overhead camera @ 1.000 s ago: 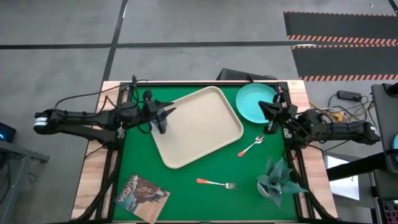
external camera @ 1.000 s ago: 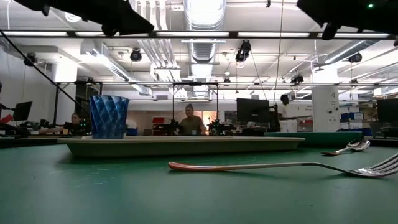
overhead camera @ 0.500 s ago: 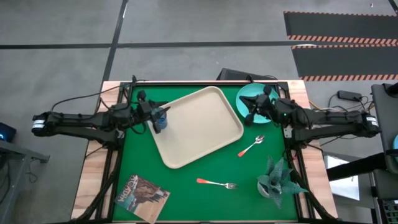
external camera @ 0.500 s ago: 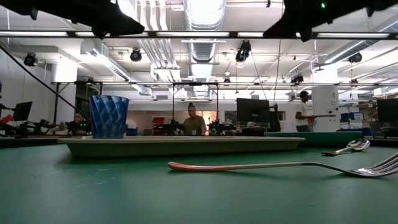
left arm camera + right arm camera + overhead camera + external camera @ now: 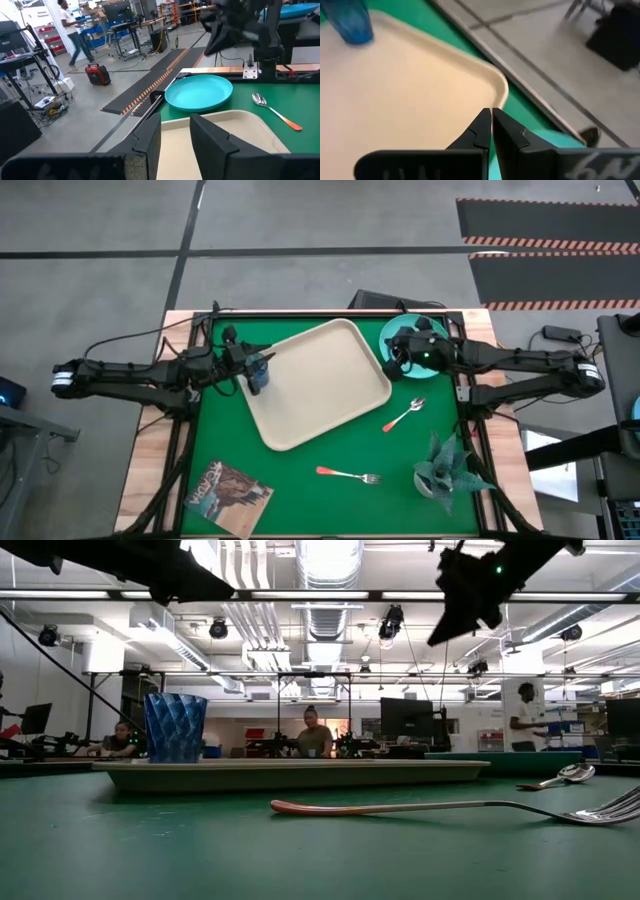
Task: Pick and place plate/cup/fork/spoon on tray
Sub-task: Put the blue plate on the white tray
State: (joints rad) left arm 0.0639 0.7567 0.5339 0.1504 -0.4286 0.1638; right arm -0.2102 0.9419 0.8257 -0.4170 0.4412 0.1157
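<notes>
The blue cup (image 5: 258,377) stands upright on the beige tray (image 5: 320,385), at its left corner; it also shows in the low view (image 5: 175,727). My left gripper (image 5: 262,360) is open above the cup and clear of it, its fingers (image 5: 150,140) apart. The turquoise plate (image 5: 404,327) lies on the mat at the far right. My right gripper (image 5: 396,358) is shut and empty, high above the plate's left side (image 5: 491,115). The spoon (image 5: 404,416) and the fork (image 5: 350,474) lie flat on the mat, near the tray's right and near sides.
A small potted plant (image 5: 445,468) stands at the near right. A magazine (image 5: 228,492) lies at the near left. The green mat (image 5: 300,480) has free room between the tray and the near edge. People move in the room beyond the table.
My right gripper has gone from the table's right edge toward the left, over the plate, and come a little lower. My left gripper has drawn back a little toward the left edge. The cup has stayed upright on the tray.
</notes>
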